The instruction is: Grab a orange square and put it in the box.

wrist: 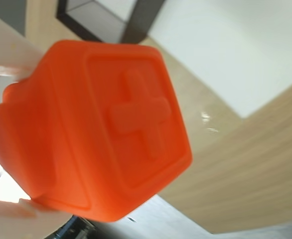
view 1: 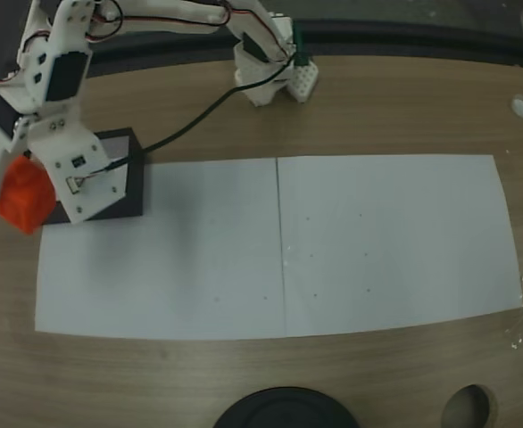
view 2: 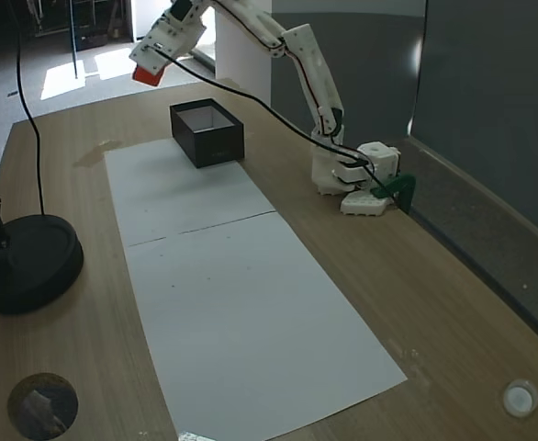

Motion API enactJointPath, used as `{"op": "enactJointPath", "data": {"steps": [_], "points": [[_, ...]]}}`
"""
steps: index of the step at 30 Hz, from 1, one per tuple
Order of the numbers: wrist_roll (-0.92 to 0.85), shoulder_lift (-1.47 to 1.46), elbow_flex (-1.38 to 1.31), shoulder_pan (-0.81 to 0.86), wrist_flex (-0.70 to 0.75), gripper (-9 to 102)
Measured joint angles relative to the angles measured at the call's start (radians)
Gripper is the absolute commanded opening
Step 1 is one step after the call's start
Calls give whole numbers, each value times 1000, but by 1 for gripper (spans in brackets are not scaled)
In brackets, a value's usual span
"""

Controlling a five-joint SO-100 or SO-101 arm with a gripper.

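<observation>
We get a fixed view from above, facing down on the paper sheets (view 1: 279, 245) with the arm's base (view 1: 266, 76) at the top. We get another fixed view, oblique from one table end, sharing paper, base and box (view 2: 207, 131). Our wrist view sits very near the orange square (wrist: 96, 129), box corner behind

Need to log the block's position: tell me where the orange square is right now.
The orange square is held in the gripper up in the air, at the far left of a fixed view, just left of the box and not yet over its opening.
</observation>
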Motion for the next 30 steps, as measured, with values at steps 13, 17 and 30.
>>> {"op": "enactJointPath", "data": {"steps": [13, 17, 30], "points": [[-3, -285, -5, 218, 0, 11], [-3, -336, -5, 227, 0, 11], [-3, -414, -5, 245, 0, 16]]}}
